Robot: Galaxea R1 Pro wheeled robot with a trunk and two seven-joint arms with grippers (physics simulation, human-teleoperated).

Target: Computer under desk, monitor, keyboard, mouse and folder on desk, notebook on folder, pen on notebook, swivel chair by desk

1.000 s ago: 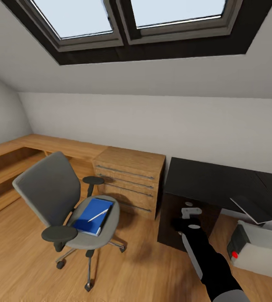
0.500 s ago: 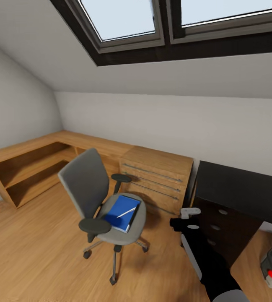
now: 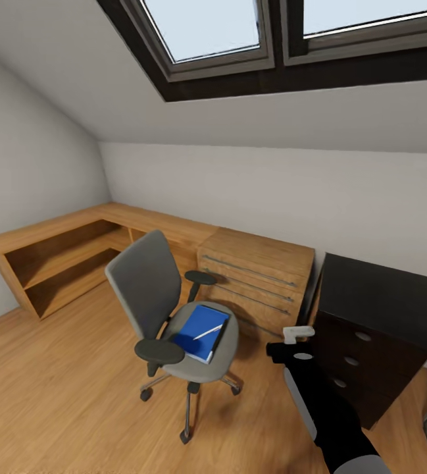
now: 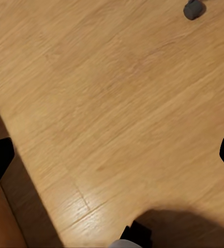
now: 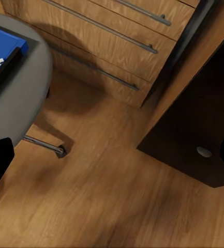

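Leftward camera swing recentres the swivel chair (image 3: 174,316), the scene itself unmoved. Head view: blue folder (image 3: 200,333) lies mid-seat, pen (image 3: 207,332) on it; the black bench (image 3: 384,296) stands right. Left wrist: bare floor, left end effector (image 4: 112,155) spread. Right wrist: right end effector (image 5: 112,157) spread, seat near. Step seems the approach; next, reach the folder.

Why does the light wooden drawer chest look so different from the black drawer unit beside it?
The light wood drawer chest is pale and grainy; the black drawer unit is plain and dark. The chest has long silver bar handles across each drawer, while the black unit has small round silver knobs. The chest stands alone with its own top; the black unit sits under the black desk top. Both stand on the wood floor and hold stacked drawers.
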